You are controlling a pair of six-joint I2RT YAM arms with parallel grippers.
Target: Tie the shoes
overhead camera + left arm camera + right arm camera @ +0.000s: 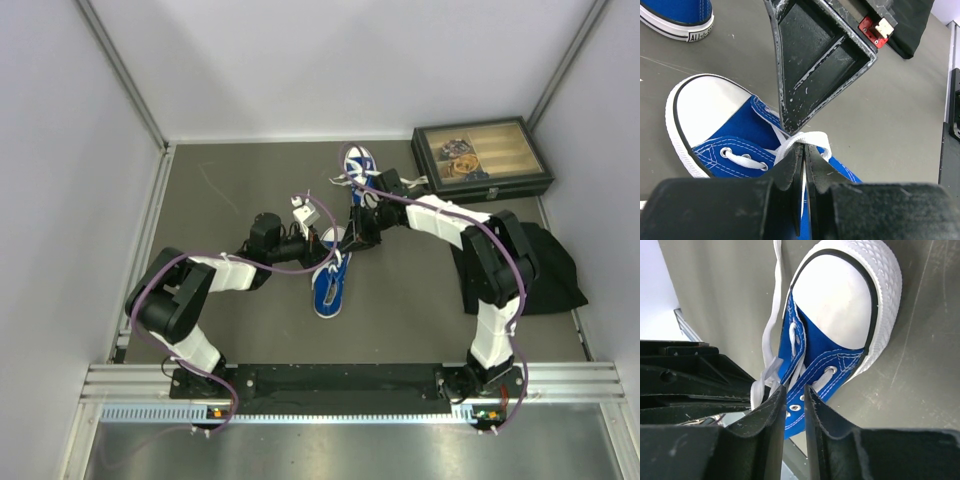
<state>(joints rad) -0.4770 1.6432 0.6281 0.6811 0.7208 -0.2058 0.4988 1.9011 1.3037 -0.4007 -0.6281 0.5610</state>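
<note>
One blue shoe (328, 285) with a white toe cap lies mid-table, toe away from the arm bases. The other shoe (358, 165) sits farther back, and its heel (680, 12) shows in the left wrist view. My left gripper (322, 240) (804, 146) is shut on a white lace (812, 137) above the near shoe's (735, 125) eyelets. My right gripper (352, 238) (795, 389) meets it from the right at the same shoe (840, 315). Its jaws stand narrowly apart with the blue eyelet flap (796, 407) between them. Loose lace loops (762, 382) hang left of its fingers.
A dark glass-lidded box (480, 160) stands at the back right. A black cloth (545, 265) (902, 25) lies under the right arm's elbow. Metal rails (350, 385) run along the near edge, and white walls close in both sides.
</note>
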